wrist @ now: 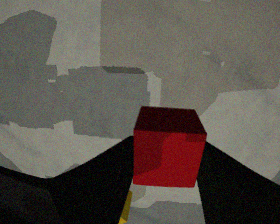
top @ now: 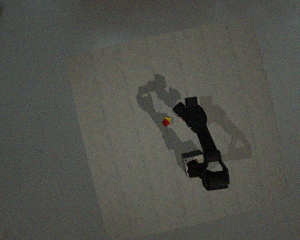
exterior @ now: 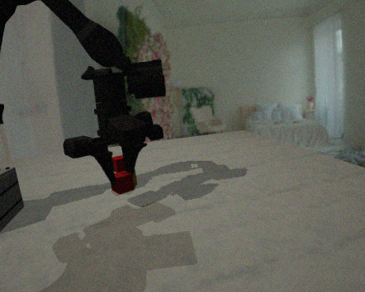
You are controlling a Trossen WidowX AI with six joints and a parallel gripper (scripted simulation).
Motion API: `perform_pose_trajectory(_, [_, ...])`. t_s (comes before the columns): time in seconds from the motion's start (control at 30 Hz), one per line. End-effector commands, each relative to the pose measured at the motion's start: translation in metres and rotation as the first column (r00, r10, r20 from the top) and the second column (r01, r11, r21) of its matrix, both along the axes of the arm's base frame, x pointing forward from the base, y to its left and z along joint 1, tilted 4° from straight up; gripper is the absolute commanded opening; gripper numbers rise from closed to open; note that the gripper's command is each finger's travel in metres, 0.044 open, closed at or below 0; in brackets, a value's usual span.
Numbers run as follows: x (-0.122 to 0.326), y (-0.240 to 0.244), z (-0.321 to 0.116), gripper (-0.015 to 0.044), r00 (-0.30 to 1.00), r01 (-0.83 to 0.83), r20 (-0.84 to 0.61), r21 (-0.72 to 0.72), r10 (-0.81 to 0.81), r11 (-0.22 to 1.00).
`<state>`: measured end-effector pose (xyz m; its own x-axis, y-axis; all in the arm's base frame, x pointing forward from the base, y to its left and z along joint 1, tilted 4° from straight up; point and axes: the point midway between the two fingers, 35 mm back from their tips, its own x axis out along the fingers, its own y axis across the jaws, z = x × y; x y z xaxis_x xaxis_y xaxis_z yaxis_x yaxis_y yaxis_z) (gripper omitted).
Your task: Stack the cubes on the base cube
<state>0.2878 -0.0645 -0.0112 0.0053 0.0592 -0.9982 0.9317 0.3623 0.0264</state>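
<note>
Red cube (wrist: 169, 150) between gripper (wrist: 164, 178) fingers.

No text, label, brand, number or sign can be read in any view; the surfaces are plain, and the pictures are dim and grainy.

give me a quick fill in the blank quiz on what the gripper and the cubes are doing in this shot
1. The gripper is shut on a ____ cube.
2. In the wrist view, a sliver of a ____ cube shows below it.
3. In the exterior view, a second red cube sits ____ the fingers.

Missing words: red; yellow; behind
</note>
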Motion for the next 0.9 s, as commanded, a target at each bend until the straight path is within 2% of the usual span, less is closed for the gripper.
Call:
perform_pose_trajectory(0.0, [0.002, -0.002, 0.013, 0.0105, 1.0, -0.002, 0.005, -0.004, 0.002, 1.0])
perform_pose_trajectory(0.63, [-0.003, -0.004, 0.074, 0.0105, 1.0, -0.002, 0.005, -0.004, 0.002, 1.0])
perform_pose_trajectory(0.87, [0.001, 0.006, 0.076, 0.0105, 1.0, 0.007, 0.005, -0.003, -0.007, 1.0])
